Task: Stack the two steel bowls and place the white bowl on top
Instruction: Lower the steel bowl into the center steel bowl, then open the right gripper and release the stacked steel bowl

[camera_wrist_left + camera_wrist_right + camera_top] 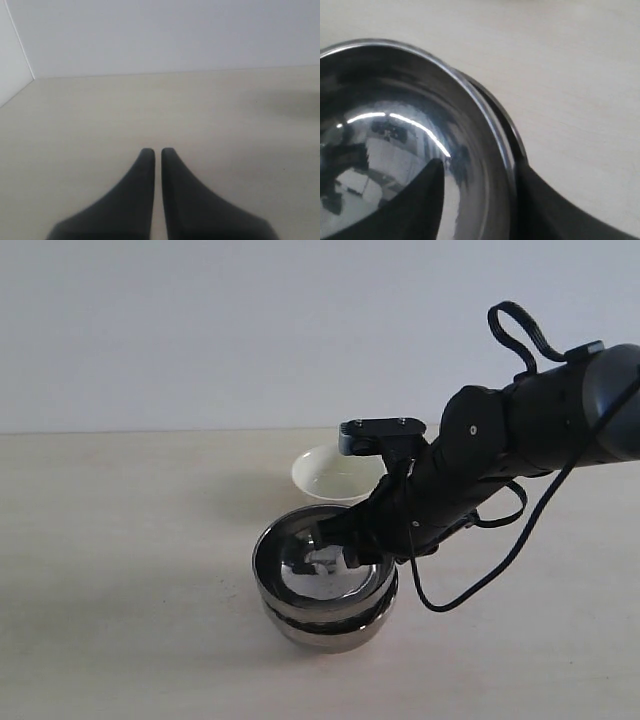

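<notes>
The two steel bowls sit nested near the table's middle: the upper steel bowl (275, 555) (385, 100) rests inside the lower steel bowl (330, 632), whose rim (501, 120) peeks out beside it. My right gripper (345, 548) (480, 164) is open and straddles the upper bowl's rim, one finger inside and one outside. The white bowl (330, 475) stands just behind the stack, partly hidden by the arm. My left gripper (158, 151) is shut on nothing above bare table, and the exterior view does not show it.
The pale wooden table (120, 540) stretches to the left and front of the stack. A white wall backs it. The right arm and its cable (500, 560) hang over the table's right side.
</notes>
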Controlling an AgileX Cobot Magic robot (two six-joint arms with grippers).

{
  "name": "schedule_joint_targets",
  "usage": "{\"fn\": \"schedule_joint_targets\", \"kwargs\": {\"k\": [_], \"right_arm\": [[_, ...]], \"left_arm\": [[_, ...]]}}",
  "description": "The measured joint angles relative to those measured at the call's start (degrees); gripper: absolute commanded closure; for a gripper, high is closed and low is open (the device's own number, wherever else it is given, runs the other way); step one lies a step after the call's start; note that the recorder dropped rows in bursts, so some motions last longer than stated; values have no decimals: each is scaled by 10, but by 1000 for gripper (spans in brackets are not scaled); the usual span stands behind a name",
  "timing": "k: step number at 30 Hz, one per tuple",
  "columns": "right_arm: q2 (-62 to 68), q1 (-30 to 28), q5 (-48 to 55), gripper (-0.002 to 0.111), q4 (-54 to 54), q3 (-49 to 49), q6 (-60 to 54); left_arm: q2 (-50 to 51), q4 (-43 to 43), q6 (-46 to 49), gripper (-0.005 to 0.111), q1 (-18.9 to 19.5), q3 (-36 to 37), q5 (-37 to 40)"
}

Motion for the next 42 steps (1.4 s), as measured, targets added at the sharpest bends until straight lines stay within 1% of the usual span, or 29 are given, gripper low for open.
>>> {"fn": "schedule_joint_targets", "kwargs": {"k": [5, 6, 8, 9, 10, 20, 24, 32, 33, 35, 38, 41, 42], "right_arm": [[0, 0, -5, 68, 0, 0, -6], [0, 0, -6, 60, 0, 0, -6], [0, 0, -6, 49, 0, 0, -9], [0, 0, -7, 45, 0, 0, -13], [0, 0, -8, 44, 0, 0, -17], [-1, 0, -11, 44, 0, 0, -42], [-21, 0, -12, 44, 0, 0, -65], [-50, 0, -14, 44, -1, 0, -66], [-50, 0, -14, 46, -1, 0, -66], [-51, 0, -13, 54, -1, 0, -66], [-61, 0, -19, 75, -2, 0, -66], [-80, 0, -25, 102, -2, 0, -74], [-86, 0, -28, 108, -2, 0, -77]], "left_arm": [[0, 0, 0, 103, 0, 0, 0], [0, 0, 0, 103, 0, 0, 0], [0, 0, 0, 103, 0, 0, 0], [0, 0, 0, 103, 0, 0, 0], [0, 0, 0, 103, 0, 0, 0], [0, 0, 0, 103, 0, 0, 0], [0, 0, 0, 103, 0, 0, 0], [0, 0, 0, 103, 0, 0, 0], [0, 0, 0, 103, 0, 0, 0], [0, 0, 0, 103, 0, 0, 0], [0, 0, 0, 103, 0, 0, 0], [0, 0, 0, 103, 0, 0, 0], [0, 0, 0, 103, 0, 0, 0]]}}
